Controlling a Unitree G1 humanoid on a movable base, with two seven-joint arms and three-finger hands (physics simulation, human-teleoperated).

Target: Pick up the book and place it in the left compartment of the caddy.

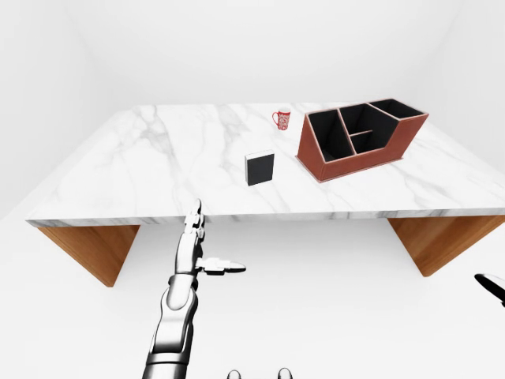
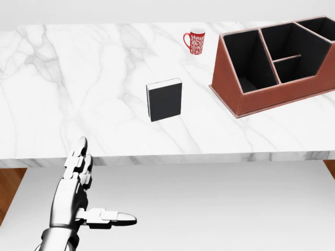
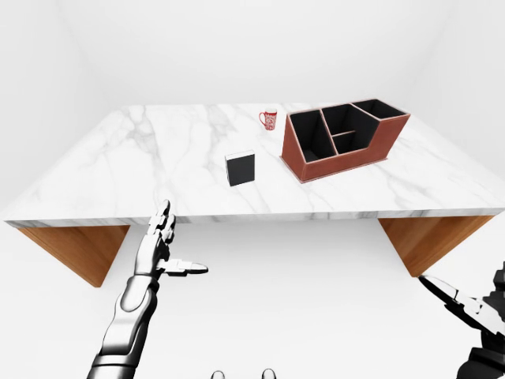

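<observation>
A black book (image 2: pixel 165 100) with a white page edge stands upright near the middle of the marble table (image 2: pixel 78 94). The brown caddy (image 2: pixel 277 91) with black compartments sits at the right, its left compartment (image 2: pixel 248 60) open and holding nothing. My left hand (image 2: pixel 86 196) hovers below the table's near edge at lower left, fingers spread open and thumb out, well short of the book. My right hand (image 3: pixel 465 304) shows at the lower right corner of the right-eye view, fingers extended, open and holding nothing.
A red patterned mug (image 2: pixel 195 41) stands toward the top of the table, left of the caddy. Wooden table supports (image 1: pixel 95 249) sit under both ends. White floor lies below the table's edge.
</observation>
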